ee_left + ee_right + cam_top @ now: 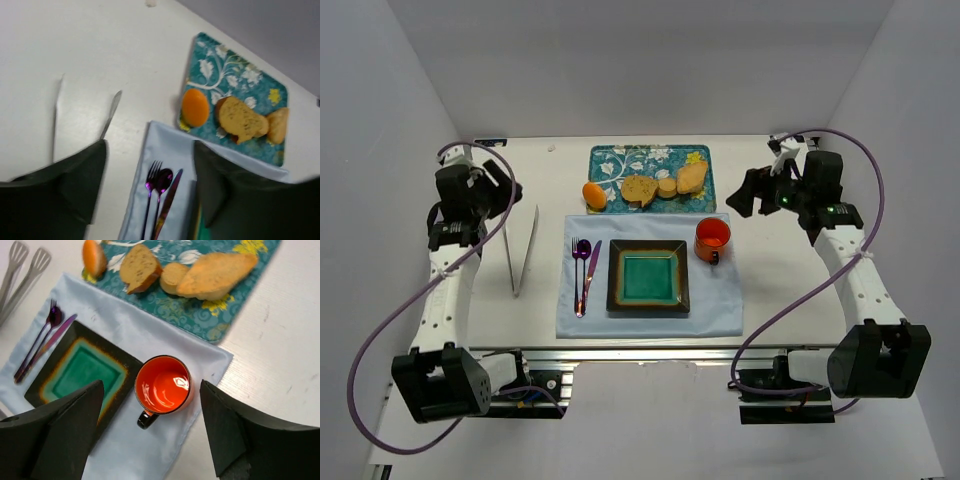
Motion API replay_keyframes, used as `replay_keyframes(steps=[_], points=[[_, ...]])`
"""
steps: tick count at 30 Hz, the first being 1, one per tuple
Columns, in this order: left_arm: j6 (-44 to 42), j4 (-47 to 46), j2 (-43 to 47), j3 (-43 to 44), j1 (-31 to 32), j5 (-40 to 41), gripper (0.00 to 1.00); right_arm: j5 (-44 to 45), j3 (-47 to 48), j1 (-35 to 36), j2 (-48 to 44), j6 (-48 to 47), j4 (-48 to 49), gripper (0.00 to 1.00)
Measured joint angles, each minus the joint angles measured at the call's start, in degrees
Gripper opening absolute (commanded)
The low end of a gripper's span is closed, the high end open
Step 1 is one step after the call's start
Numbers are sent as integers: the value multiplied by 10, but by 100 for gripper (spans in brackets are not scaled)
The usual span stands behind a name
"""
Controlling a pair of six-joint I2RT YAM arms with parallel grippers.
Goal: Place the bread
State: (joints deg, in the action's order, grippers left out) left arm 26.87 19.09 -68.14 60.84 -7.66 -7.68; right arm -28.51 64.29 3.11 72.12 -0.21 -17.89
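Several pieces of bread lie on a teal patterned board (620, 157): a brown slice (639, 189) (241, 120) (140, 267), a small round piece (666, 186) (172, 276) and a long golden loaf piece (692, 178) (216, 272). An orange roll (594, 195) (195, 107) (93, 257) sits at the board's left corner. A square green plate with a dark rim (648, 277) (45, 392) stands empty on a light blue cloth (720, 305). My left gripper (506, 186) (150, 182) is open and empty, left of the board. My right gripper (745, 195) (151, 427) is open and empty, above the orange mug (712, 239) (163, 385).
Metal tongs (523, 250) (57, 117) (20, 270) lie on the white table left of the cloth. A purple fork (576, 270) (149, 195), spoon (162, 187) and knife (591, 265) (170, 197) lie on the cloth left of the plate. White walls enclose the table.
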Motion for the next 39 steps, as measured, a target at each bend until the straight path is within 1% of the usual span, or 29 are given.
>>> replay_keyframes(steps=[1, 2, 3, 4, 5, 6, 7, 8, 9, 11, 12, 15, 19, 28, 32, 39], points=[[-14, 23, 11, 0, -1, 12, 54, -26, 0, -3, 2, -23, 0, 67], [-24, 45, 20, 0, -1, 21, 21, -53, 0, -7, 3, -55, -2, 49], [-34, 66, 26, -1, -1, 31, 13, -91, 1, -10, 5, -91, -9, 12], [-47, 85, 29, -1, 0, 43, 10, -130, 2, -12, 7, -127, -19, 0], [-59, 104, 30, -2, 0, 55, 12, -174, 2, -14, 9, -155, -31, 0], [-68, 119, 29, -3, 0, 65, 17, -192, 2, -14, 12, -171, -35, 0], [-82, 136, 26, -3, 0, 74, 28, -220, 3, -12, 18, -188, -42, 9], [-93, 150, 21, -4, 0, 82, 46, -241, 6, -9, 24, -202, -48, 54], [-106, 164, 14, -4, 0, 89, 69, -258, 7, -5, 31, -213, -53, 65], [-127, 184, -6, -4, 0, 99, 78, -279, 7, 2, 41, -234, -61, 74], [-141, 195, -18, -4, 0, 103, 82, -286, 7, 6, 44, -243, -64, 75], [-168, 210, -67, -4, 0, 102, 86, -301, 7, 16, 44, -263, -72, 76], [-210, 212, -133, -7, 0, 96, 86, -308, 2, 21, 43, -273, -73, 77], [-276, 163, -247, -12, 0, 83, 87, -306, -15, 21, 39, -273, -74, 78], [-300, 137, -261, -26, 0, 64, 86, -301, -15, 21, 39, -273, -74, 78], [-332, 91, -262, -78, 0, 38, 83, -299, -12, 22, 47, -269, -73, 78]])
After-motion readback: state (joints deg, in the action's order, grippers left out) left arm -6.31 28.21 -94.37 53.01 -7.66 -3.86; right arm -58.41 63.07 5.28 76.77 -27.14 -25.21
